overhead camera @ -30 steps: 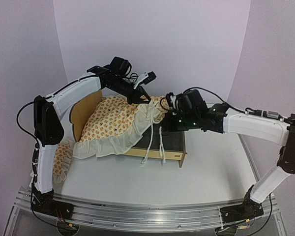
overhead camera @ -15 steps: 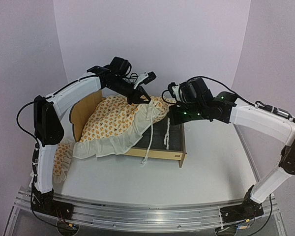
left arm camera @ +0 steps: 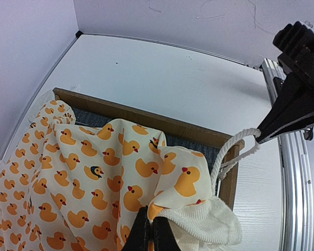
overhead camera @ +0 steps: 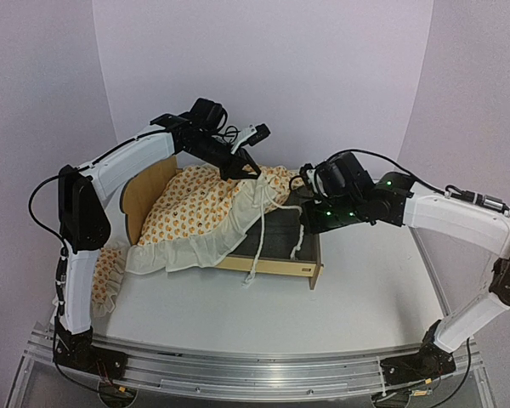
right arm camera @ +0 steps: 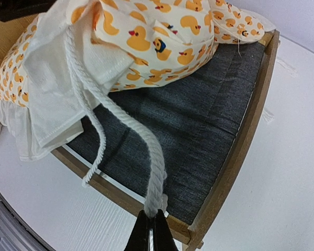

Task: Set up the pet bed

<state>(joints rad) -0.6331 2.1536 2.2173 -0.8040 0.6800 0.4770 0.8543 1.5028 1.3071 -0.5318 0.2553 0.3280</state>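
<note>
Standing on a white table against lilac walls, pet bed, left fingers pinching cushion, right fingers pinching cord

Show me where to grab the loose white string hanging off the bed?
Pinch the loose string near its free end, where it hangs over the pet bed's front rail. Come straight down from above, jaws across it: there it's thin, limp and clear of the cushion.
</note>
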